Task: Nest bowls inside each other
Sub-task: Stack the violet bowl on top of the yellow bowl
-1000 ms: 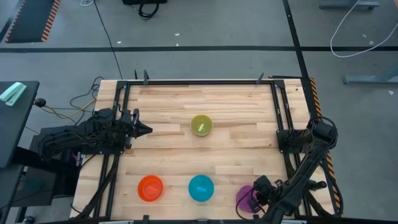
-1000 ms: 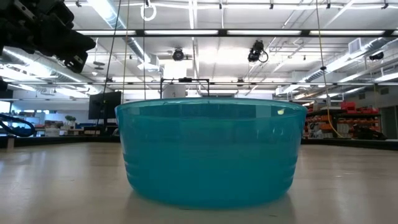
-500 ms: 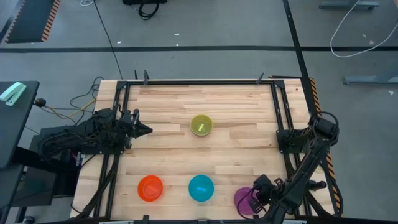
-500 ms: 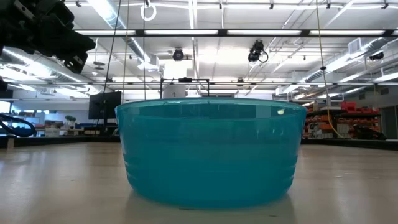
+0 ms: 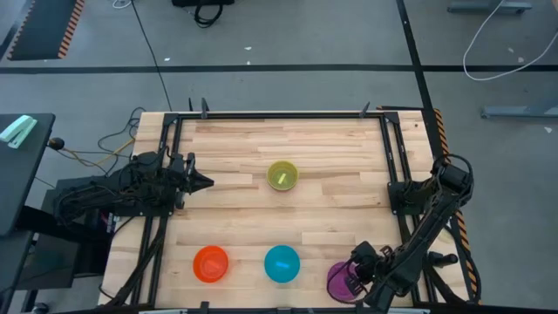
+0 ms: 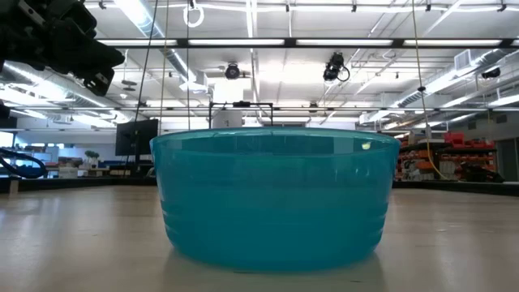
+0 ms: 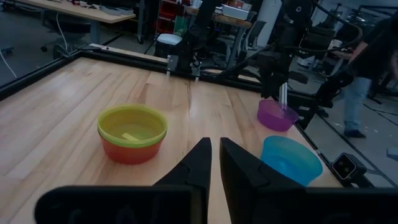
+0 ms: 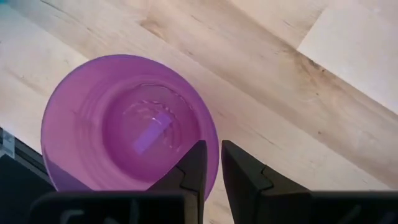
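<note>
My right gripper was slightly open at the purple bowl's rim at the desk's near right corner; my left gripper, pressed together, waited at the left edge.

right gripper low with jaws slightly open, left gripper idle

Four bowls show on one table, with two arms.
</note>
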Robot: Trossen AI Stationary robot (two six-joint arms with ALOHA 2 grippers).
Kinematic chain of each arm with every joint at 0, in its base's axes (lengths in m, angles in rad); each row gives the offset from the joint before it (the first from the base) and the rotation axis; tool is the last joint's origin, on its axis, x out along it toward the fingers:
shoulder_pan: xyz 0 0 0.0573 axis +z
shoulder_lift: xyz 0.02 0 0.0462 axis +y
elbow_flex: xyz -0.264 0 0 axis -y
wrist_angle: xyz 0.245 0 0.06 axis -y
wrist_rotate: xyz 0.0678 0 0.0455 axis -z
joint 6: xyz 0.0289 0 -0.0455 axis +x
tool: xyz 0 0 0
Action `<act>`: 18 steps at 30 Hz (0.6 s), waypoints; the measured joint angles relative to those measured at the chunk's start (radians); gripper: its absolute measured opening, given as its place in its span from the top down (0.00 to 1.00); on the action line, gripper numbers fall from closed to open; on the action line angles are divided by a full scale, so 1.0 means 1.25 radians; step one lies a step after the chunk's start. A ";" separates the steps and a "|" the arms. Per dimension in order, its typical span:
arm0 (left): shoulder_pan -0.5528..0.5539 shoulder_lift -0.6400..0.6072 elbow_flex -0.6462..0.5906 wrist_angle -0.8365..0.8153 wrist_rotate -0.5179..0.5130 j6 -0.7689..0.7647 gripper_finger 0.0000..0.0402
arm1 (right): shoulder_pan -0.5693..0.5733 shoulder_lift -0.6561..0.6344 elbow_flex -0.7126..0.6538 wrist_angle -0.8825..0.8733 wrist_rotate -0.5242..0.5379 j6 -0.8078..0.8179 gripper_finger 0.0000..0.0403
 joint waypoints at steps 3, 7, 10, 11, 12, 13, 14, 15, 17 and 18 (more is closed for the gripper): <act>0.000 0.000 0.000 -0.003 0.000 0.000 0.89 | -0.001 0.000 -0.009 0.005 -0.003 0.000 0.86; 0.000 0.000 0.000 -0.003 0.000 0.000 0.89 | -0.001 0.000 -0.027 0.044 -0.005 0.000 0.86; 0.000 0.000 0.000 -0.003 0.000 0.000 0.90 | -0.001 0.001 -0.037 0.061 -0.005 0.000 0.86; 0.000 0.000 0.000 -0.003 0.000 0.000 0.90 | -0.001 0.001 -0.039 0.060 -0.005 0.001 0.86; 0.000 0.000 0.000 -0.003 0.000 0.000 0.90 | -0.001 0.000 -0.040 0.060 -0.005 0.001 0.86; 0.000 0.000 0.000 -0.003 0.000 -0.003 0.90 | -0.001 0.001 -0.041 0.061 -0.005 0.001 0.86; 0.000 0.000 0.000 -0.003 0.000 -0.009 0.90 | -0.001 0.001 -0.042 0.062 -0.005 0.001 0.86; 0.000 0.000 0.000 -0.003 0.000 -0.011 0.89 | -0.001 0.001 -0.042 0.062 -0.005 0.001 0.86; 0.000 0.000 0.000 -0.003 0.000 -0.011 0.89 | -0.001 0.001 -0.042 0.063 -0.005 0.002 0.86; 0.000 0.000 0.000 -0.003 0.000 -0.011 0.88 | -0.001 0.001 -0.042 0.063 -0.005 0.002 0.86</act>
